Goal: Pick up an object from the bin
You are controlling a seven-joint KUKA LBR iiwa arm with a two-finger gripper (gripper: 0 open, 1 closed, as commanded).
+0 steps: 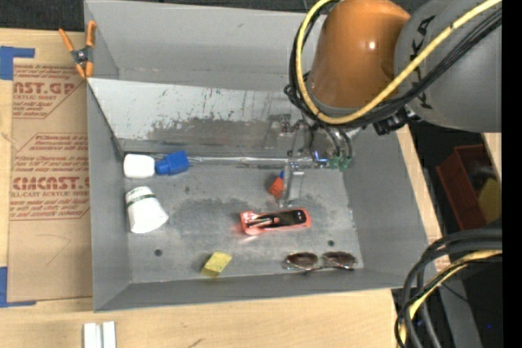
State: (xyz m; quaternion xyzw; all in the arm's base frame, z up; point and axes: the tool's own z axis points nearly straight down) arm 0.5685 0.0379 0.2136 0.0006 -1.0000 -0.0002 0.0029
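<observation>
Camera view: gripper (294, 179) low at mid-bin, small orange piece (277, 187) just left of it; jaw gap we cannot tell. We should centre over the piece before closing.

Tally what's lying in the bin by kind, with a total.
White-and-blue bottle: 1
White tub: 1
Pink-and-black hand tool: 1
Yellow block: 1
Sunglasses: 1
Small orange piece by the gripper: 1
Total: 6

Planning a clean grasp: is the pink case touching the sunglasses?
Apart. The camera view shows bare bin floor between the pink case and the sunglasses.
</observation>
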